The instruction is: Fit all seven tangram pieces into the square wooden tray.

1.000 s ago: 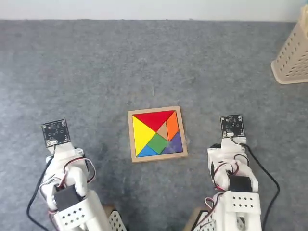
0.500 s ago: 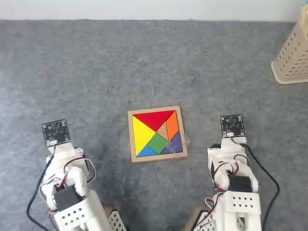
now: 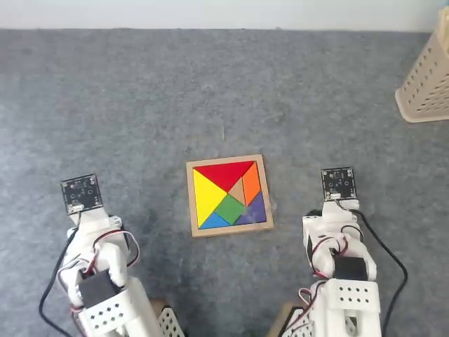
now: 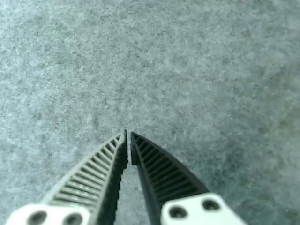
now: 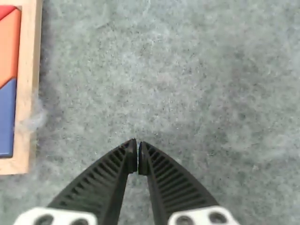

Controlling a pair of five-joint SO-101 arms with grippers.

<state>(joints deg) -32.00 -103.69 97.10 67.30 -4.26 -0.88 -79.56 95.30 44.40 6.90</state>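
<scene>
The square wooden tray (image 3: pixel 191 200) lies at the middle of the grey carpet. It holds the red (image 3: pixel 224 174), yellow (image 3: pixel 205 195), orange (image 3: pixel 252 185), tan (image 3: pixel 238 190), green (image 3: pixel 229 208), blue (image 3: pixel 214 220) and purple (image 3: pixel 256 209) pieces, packed flat into a square. Both arms sit folded back at the near edge, one on each side of the tray. My left gripper (image 4: pixel 128 135) is shut over bare carpet with nothing in it. My right gripper (image 5: pixel 136 143) is shut too, beside the tray's edge (image 5: pixel 28 93), where the orange piece (image 5: pixel 8 42) and purple piece (image 5: pixel 5 117) show.
A cream perforated basket (image 3: pixel 428 77) stands at the far right edge. A light wall strip runs along the far side of the carpet. Open carpet surrounds the tray on all sides.
</scene>
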